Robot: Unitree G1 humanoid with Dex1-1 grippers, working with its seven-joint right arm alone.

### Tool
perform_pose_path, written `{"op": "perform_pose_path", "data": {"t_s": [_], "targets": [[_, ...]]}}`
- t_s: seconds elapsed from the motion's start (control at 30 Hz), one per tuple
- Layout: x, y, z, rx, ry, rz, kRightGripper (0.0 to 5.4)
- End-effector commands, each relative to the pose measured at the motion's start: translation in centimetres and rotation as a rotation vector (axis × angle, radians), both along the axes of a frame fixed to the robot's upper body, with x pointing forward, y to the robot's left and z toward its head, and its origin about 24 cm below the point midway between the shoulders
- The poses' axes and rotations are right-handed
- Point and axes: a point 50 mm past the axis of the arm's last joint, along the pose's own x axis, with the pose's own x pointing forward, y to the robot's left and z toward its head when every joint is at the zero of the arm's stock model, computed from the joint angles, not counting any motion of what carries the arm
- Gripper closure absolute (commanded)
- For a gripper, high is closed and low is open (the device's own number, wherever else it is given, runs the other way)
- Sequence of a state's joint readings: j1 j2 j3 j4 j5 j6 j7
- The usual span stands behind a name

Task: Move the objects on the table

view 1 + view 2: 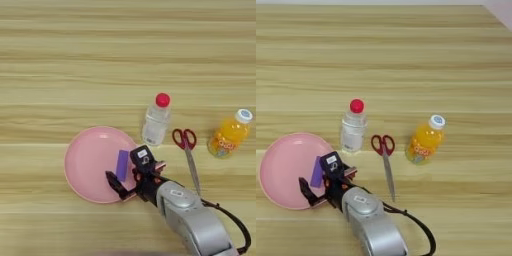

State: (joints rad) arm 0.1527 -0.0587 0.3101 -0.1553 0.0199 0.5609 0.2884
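- One purple block (122,164) lies flat on the pink plate (90,165), right of its middle
- Your gripper (128,172) hangs over the plate's right rim, fingers spread around the block with nothing clamped, so I judge it released
- Behind stand the clear bottle (155,120), scissors (187,152) and an orange juice bottle (230,134), well apart on the table (100,60)

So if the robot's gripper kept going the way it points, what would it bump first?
Probably the purple block. The right gripper points left over the pink plate, and the block sits between its open fingers. Height above the plate is hard to judge.
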Motion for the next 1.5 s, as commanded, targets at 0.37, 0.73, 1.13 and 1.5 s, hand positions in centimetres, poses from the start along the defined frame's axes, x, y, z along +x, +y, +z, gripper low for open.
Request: {"op": "perform_pose_path", "data": {"t_s": [0.37, 0.73, 1.13, 1.5], "targets": [[1.3, 0.0, 1.0, 0.057, 0.007, -0.029, 0.04], [1.6, -1.1, -0.1, -0.005, 0.045, -0.088, 0.04], [2.2, -1.7, -0.1, -0.033, 0.019, -0.109, 0.04], [2.1, -1.6, -0.4, -0.034, 0.027, -0.098, 0.04]]}}
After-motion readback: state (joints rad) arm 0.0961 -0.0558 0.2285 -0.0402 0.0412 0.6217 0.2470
